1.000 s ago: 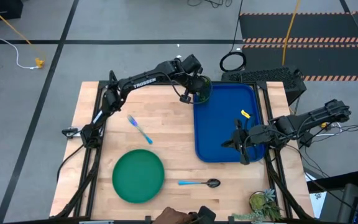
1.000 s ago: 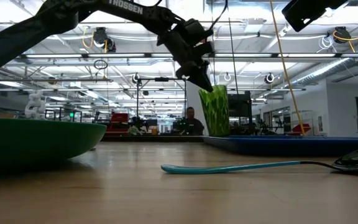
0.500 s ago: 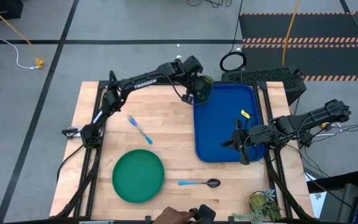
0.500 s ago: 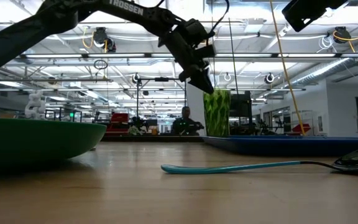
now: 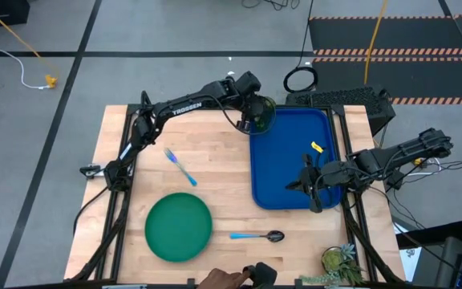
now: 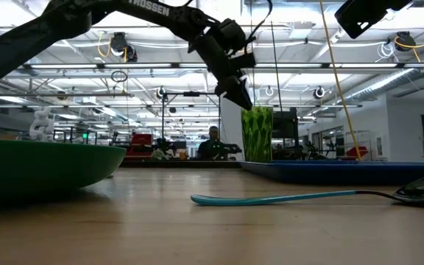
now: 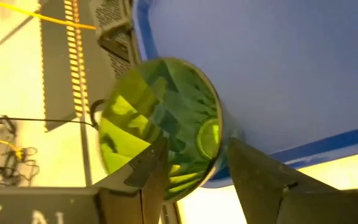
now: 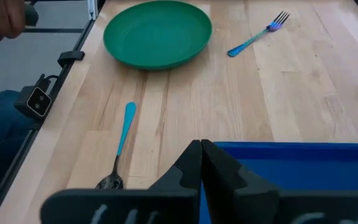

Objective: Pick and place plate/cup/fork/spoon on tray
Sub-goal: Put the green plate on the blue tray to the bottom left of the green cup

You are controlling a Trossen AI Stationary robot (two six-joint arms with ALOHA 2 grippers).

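High view: cup (image 5: pixel 264 116) upright at tray's (image 5: pixel 291 172) far left corner, left pincer (image 5: pixel 253 120) parted around its rim. Right pincer (image 5: pixel 312 191) shut, empty, over tray's near edge. Fork (image 5: pixel 180 167) lying diagonal on counter (image 5: pixel 215 168).

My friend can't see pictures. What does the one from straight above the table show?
The left gripper sits at a green cup standing in the far corner of a blue tray. On the wooden table lie a green plate, a fork and a spoon; the right gripper waits over the tray's edge.
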